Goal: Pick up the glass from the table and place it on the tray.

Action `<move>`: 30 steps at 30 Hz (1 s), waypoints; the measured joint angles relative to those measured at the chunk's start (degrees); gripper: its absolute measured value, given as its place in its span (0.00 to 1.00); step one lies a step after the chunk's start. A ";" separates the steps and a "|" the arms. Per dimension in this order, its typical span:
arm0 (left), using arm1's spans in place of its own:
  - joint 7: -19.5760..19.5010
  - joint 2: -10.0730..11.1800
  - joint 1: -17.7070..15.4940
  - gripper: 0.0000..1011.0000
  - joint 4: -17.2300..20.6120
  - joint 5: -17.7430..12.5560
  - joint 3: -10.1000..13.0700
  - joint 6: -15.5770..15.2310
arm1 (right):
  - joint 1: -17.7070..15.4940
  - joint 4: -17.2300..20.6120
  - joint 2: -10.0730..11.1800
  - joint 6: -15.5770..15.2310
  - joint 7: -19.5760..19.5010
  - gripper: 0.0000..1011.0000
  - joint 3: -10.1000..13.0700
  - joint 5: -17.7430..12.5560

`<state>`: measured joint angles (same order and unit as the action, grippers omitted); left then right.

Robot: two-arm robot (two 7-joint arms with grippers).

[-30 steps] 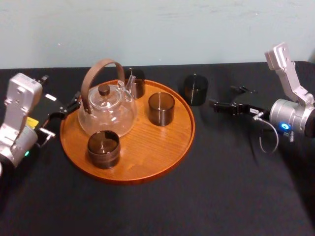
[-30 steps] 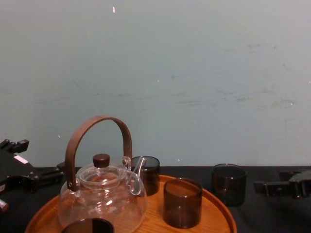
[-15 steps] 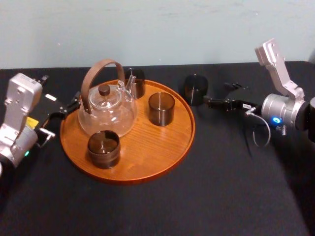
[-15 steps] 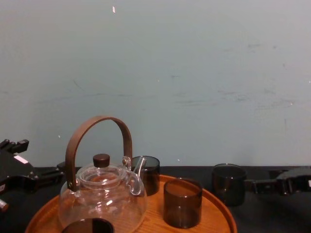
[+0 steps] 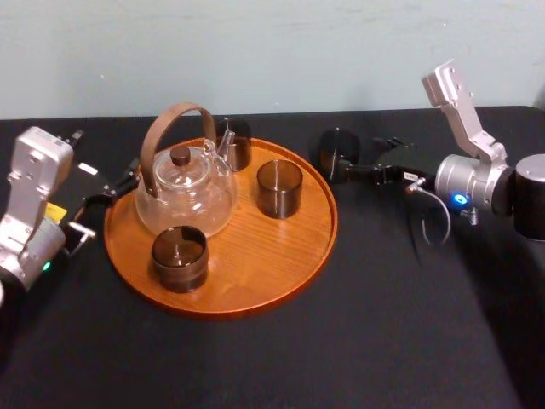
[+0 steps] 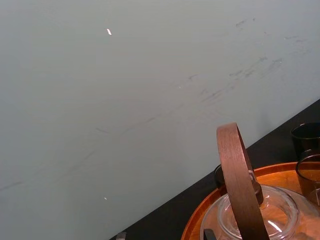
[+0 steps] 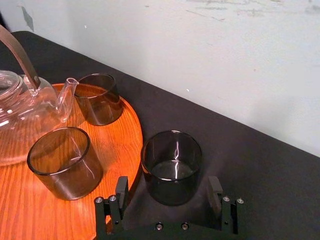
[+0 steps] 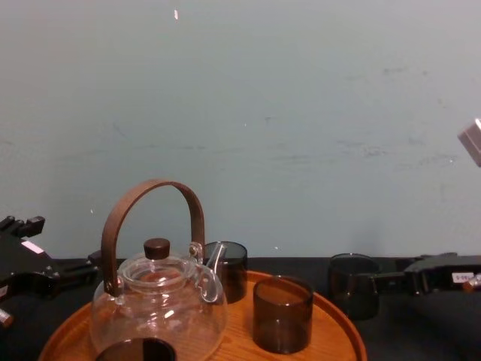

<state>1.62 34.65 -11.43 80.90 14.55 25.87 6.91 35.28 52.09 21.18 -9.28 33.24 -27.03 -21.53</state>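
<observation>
Approach stage only: the glass [image 5: 339, 153] stands upright on the bench [image 5: 383, 324] just beside the tray's [image 5: 255, 281] far right rim, ungrasped; gripping, lifting and setting it on the tray remain. The right gripper [image 7: 168, 187] has its jaws wide open and empty, tips flanking the glass, while the left gripper [image 5: 115, 189] sits parked beside the tray's left rim. Against one second earlier, the right gripper has advanced toward the tray; the glass is unmoved.

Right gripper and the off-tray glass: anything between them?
Nothing. Right wrist view: open right gripper flanks the glass, only bare table in the gaps.
</observation>
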 joint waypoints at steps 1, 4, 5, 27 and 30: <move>0.00 0.00 0.00 0.99 0.00 0.00 0.00 0.00 | 0.34 -0.60 -0.31 0.14 0.14 0.99 -0.05 0.17; 0.00 0.00 0.00 0.99 0.00 0.00 0.00 0.00 | 1.01 -1.86 -0.93 0.41 0.27 0.99 -0.14 0.54; 0.00 0.00 0.00 0.99 0.00 0.00 0.00 0.00 | 1.41 -2.52 -1.28 0.53 0.36 0.99 -0.17 0.74; 0.00 0.00 0.00 0.99 0.00 0.00 0.00 0.00 | 5.57 -10.26 -4.86 2.31 1.58 0.99 0.27 2.85; 0.00 0.00 0.00 0.99 0.00 0.00 0.00 0.00 | 5.86 -10.83 -5.11 2.47 1.72 0.99 0.35 3.02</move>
<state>1.62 34.65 -11.43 80.90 14.55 25.86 6.91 41.14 41.26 16.06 -6.82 34.96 -26.67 -18.52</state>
